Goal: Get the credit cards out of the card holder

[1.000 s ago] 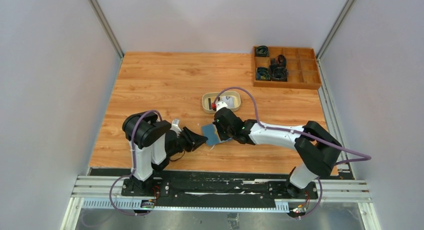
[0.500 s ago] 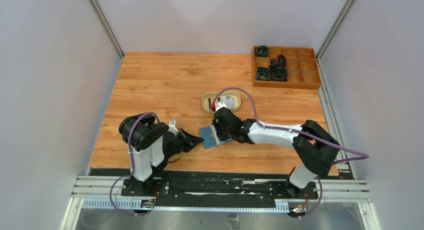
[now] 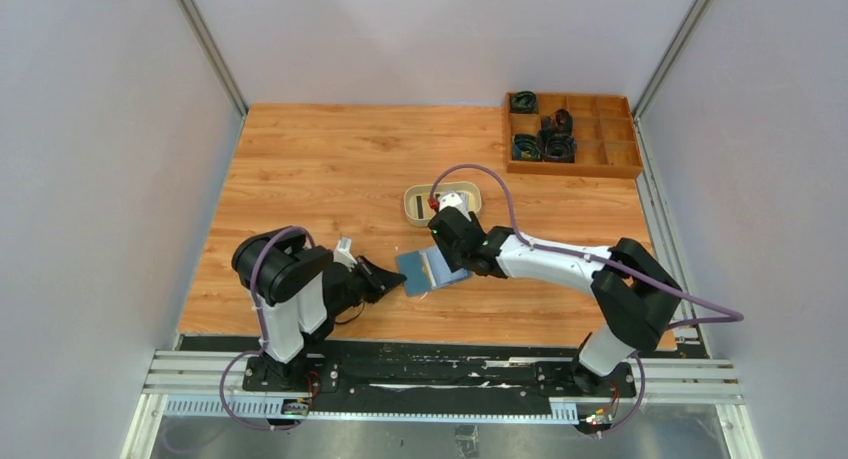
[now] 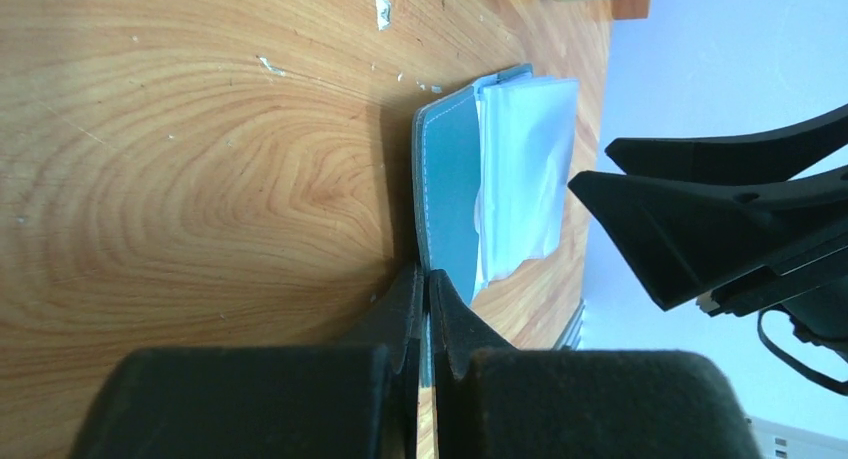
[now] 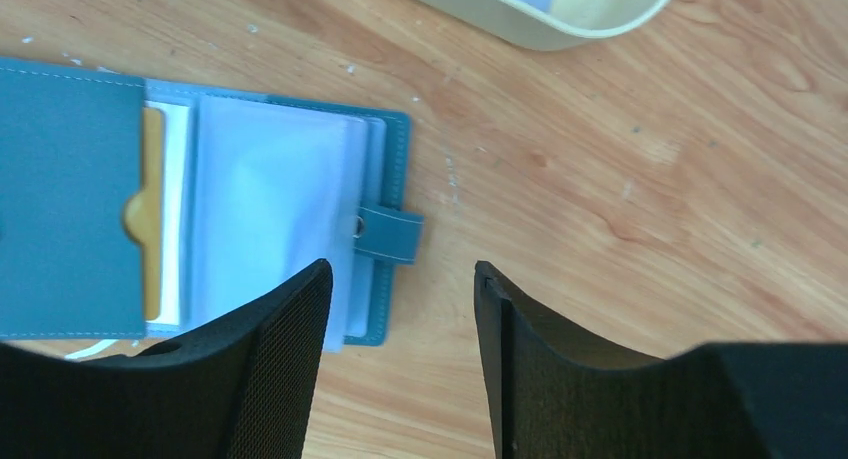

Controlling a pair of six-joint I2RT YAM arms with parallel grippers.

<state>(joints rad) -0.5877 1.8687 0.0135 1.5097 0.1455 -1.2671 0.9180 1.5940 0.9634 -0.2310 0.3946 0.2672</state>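
Wood-grain tabletop between pale grey walls, metal rail along near edge.

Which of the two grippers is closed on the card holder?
The left gripper: its fingers pinch the teal edge of the open card holder. The right gripper is open over it and holds nothing.

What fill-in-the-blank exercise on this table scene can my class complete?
1. The left claw is ____ on an edge of the teal-blue folding card holder.
2. The right claw hangs over the holder with its jaws ____.
3. A thin yellowish plastic card sits ____ the holder's slot.
4. The wooden compartment box stands at the table's far ____ corner.
Missing words: shut; open; inside; right.
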